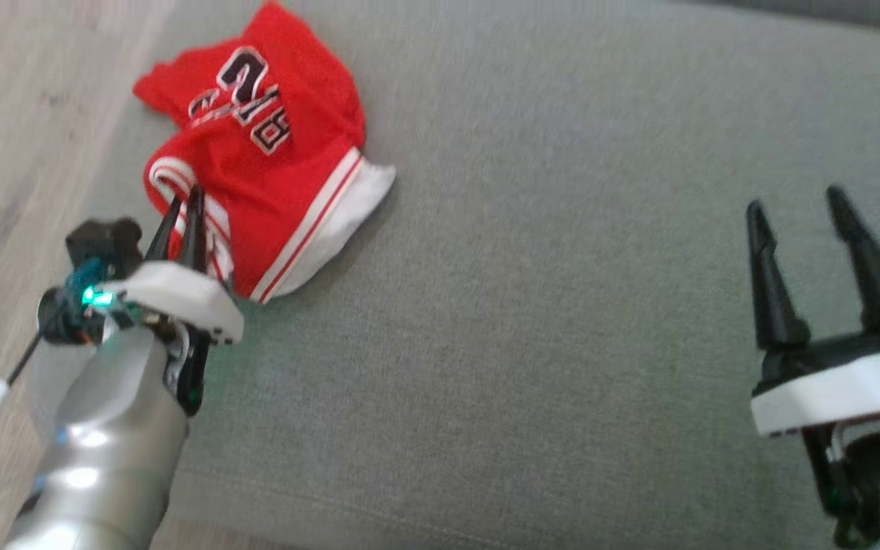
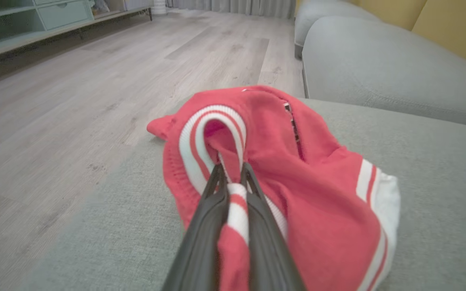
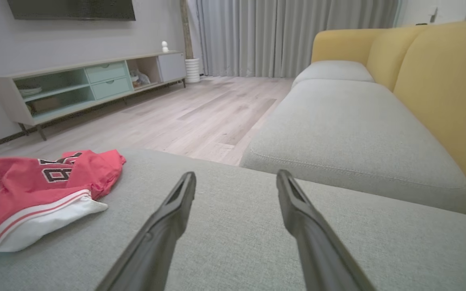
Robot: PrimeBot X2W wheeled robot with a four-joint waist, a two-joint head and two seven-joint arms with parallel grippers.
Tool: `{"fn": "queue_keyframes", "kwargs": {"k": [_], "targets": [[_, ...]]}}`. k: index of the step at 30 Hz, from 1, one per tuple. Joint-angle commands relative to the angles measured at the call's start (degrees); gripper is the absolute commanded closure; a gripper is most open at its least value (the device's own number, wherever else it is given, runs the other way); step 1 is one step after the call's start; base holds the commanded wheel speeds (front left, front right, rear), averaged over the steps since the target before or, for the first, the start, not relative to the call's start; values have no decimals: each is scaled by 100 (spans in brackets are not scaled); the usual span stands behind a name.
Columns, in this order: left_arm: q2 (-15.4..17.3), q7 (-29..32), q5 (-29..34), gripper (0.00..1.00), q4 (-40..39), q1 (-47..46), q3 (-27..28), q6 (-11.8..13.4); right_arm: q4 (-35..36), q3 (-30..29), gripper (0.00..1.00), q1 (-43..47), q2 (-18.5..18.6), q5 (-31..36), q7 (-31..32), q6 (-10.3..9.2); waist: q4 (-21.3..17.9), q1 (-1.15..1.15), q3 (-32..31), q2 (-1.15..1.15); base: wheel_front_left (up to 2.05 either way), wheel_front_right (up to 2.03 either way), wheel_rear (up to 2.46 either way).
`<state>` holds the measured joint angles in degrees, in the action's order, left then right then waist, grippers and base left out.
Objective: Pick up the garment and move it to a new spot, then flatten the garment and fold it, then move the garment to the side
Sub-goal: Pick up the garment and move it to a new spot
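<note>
The left pincer (image 1: 186,197) is clenched on the red-and-white striped trim of the red garment (image 1: 272,153). The garment lies crumpled on the grey sofa cushion (image 1: 562,321), its long axis running ahead of those fingertips and its white hem band turned toward the right pincer (image 1: 795,200). That one stands released over bare cushion, well apart from the cloth. The left wrist view gives the striped band pinched between the fingers, arching just beyond them. The head view adds black-and-white lettering, upside down, and the right wrist view a yellow backrest (image 3: 439,89) off to its right.
</note>
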<state>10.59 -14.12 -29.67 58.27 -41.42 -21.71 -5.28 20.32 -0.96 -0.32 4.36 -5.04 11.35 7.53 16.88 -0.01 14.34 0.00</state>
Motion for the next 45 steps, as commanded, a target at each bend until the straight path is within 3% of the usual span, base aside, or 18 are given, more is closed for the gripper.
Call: {"fn": "queue_keyframes", "kwargs": {"k": [1, 7, 11, 19, 29, 37, 38, 39, 45], "targets": [[303, -73, 56, 100, -178, 3, 222, 41, 161, 126, 0, 37, -12, -31, -58, -4, -111, 1, -360, 0, 0, 0, 0], [490, -48, 115, 100, -1304, 847, 226, 329, -61, 174, 0, 282, -109, -146, -263, -4, -367, 1, -924, 0, 0, 0, 0], [522, 308, 97, 100, -2337, 1463, 105, 481, -104, 169, 0, 423, -135, -218, -310, -4, -638, 1, -1046, 0, 0, 0, 0], [184, 1376, 40, 100, -3902, 2105, -599, 381, -121, 186, 0, 384, -146, -419, -365, -4, -1553, 1, -761, 0, 0, 0, 0], [-453, 1670, 537, 100, -4424, 1393, -1710, 49, -274, 160, 0, 175, -147, -630, -590, -4, -2826, 1, -50, 0, 0, 0, 0], [-674, 1721, 563, 100, -4234, 1105, -2519, -130, -426, 90, 0, 119, -147, -799, -826, -4, -3211, 1, 293, 0, 0, 0, 0], [-679, 1695, 573, 55, -4177, 1099, -2587, -139, -444, 82, 0, 109, -147, -806, -845, -4, -3212, 1, 305, 0, 0, 0, 0], [-682, 1662, 588, 0, -4125, 1096, -2648, -147, -464, 68, 0, 102, -147, -809, -862, -4, -3200, 1, 311, 0, 0, 0, 0], [-626, 1248, 697, 0, -4070, 1135, -2787, -156, -554, -7, 0, 76, -147, -767, -870, -4, -2984, 1, 165, 0, 0, 0, 0]]}}
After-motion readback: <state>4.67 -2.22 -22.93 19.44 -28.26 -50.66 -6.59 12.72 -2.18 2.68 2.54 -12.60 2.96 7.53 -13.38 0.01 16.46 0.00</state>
